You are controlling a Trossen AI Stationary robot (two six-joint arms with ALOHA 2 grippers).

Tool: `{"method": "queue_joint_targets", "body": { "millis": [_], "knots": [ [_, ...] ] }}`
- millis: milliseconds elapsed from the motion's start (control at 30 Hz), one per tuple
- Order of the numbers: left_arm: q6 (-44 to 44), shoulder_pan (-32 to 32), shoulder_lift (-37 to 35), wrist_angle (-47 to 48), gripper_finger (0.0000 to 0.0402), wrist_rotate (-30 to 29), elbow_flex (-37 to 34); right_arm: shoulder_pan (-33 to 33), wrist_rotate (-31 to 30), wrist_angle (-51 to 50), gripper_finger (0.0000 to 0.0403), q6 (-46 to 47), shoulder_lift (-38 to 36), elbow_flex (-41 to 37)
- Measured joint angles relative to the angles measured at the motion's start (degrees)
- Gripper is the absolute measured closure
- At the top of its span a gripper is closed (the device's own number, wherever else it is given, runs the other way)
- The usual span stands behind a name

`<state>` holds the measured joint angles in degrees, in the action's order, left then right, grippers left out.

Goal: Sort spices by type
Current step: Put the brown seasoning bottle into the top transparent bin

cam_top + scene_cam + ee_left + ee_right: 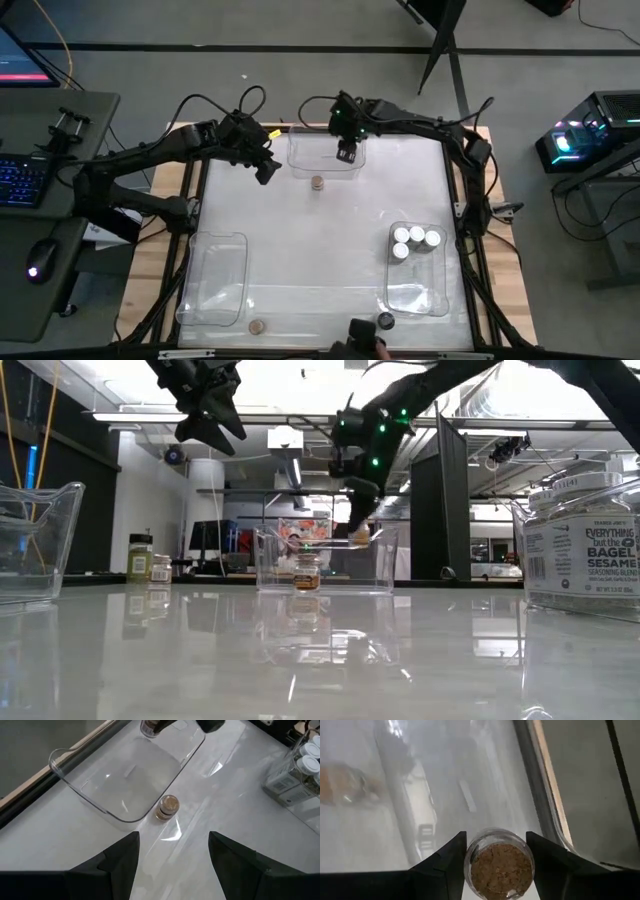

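At the counter's left side a clear bin lies with nothing visible in it, and a tan-lidded jar stands just beyond its near right corner. The left hand hovers above the far left of the counter, its fingers spread apart and holding nothing. Just right of it, another tan-lidded spice jar stands on the counter, touching or just beside the near wall of the far clear bin. Over that bin the right hand grips a cork-topped jar between its fingers. Farther right, four white-lidded jars sit together in the right bin, and a dark-lidded jar stands at the near edge.
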<state>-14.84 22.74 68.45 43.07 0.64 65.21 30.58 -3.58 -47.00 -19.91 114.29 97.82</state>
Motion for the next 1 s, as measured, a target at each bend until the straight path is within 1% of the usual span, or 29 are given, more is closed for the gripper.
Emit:
{"method": "queue_joint_targets", "body": {
  "millis": [67,167,333,533,733,1000],
  "knots": [
    [0.0,0.0,0.0,0.0,0.0177,0.0,0.0,0.4,0.5,-1.0,0.0231,-1.6,0.8,0.0],
    [-0.1,-0.1,0.0,0.0,0.0177,0.0,0.0,0.7,0.7,-2.6,0.0231,-1.6,1.7,0.0],
    [0.0,-0.1,0.0,0.0,0.0177,0.0,0.0,0.6,0.4,-2.3,0.0230,0.6,3.4,0.0],
    [-0.1,-0.1,0.0,0.0,0.0177,0.0,0.0,0.6,-2.5,-0.6,0.0204,5.0,5.5,0.0],
    [0.0,-0.1,0.0,0.0,0.0177,0.0,0.0,0.6,-5.1,0.7,0.0206,5.5,6.4,0.0],
    [0.0,-0.1,0.0,0.3,0.0177,0.0,0.0,0.6,-5.1,1.8,0.0198,7.9,6.4,0.0]
  ]
}}
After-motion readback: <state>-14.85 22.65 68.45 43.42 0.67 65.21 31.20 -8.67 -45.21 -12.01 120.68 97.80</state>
